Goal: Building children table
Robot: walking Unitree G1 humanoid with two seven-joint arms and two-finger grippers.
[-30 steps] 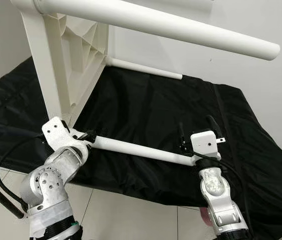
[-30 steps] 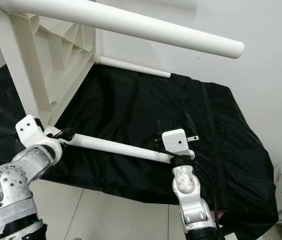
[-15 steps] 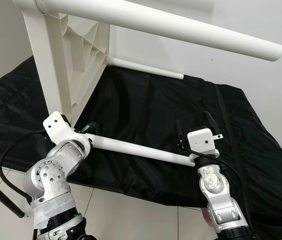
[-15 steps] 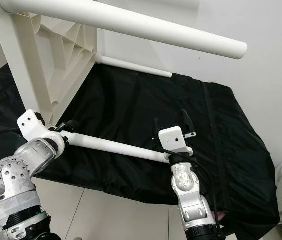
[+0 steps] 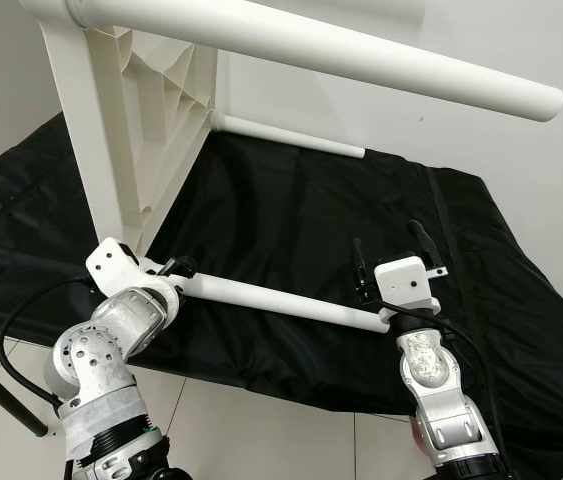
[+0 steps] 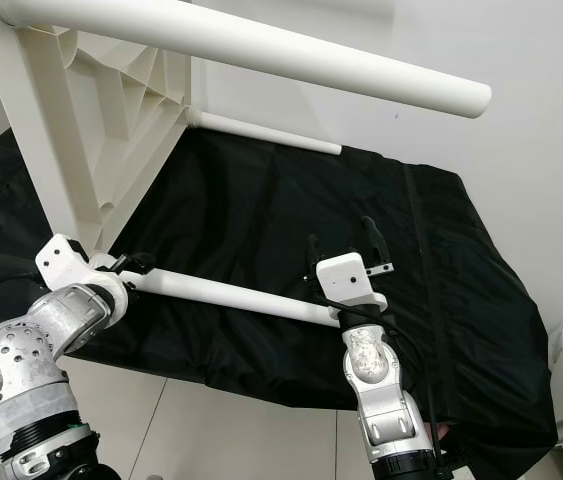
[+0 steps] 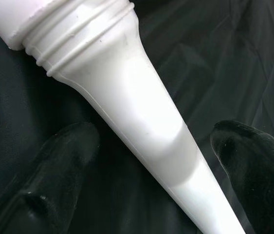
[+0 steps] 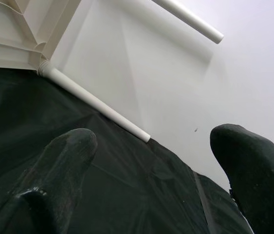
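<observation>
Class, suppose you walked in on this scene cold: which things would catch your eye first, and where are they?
The white table frame tipped on its side over the black cloth, one fitted leg jutting across the top. Near the cloth's front edge, a fitted white leg lies between the open left gripper and open right gripper.

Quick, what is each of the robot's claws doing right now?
Left gripper: jaws open, standing either side of the white table leg without clamping it.
Right gripper: jaws open, holding nothing.
</observation>
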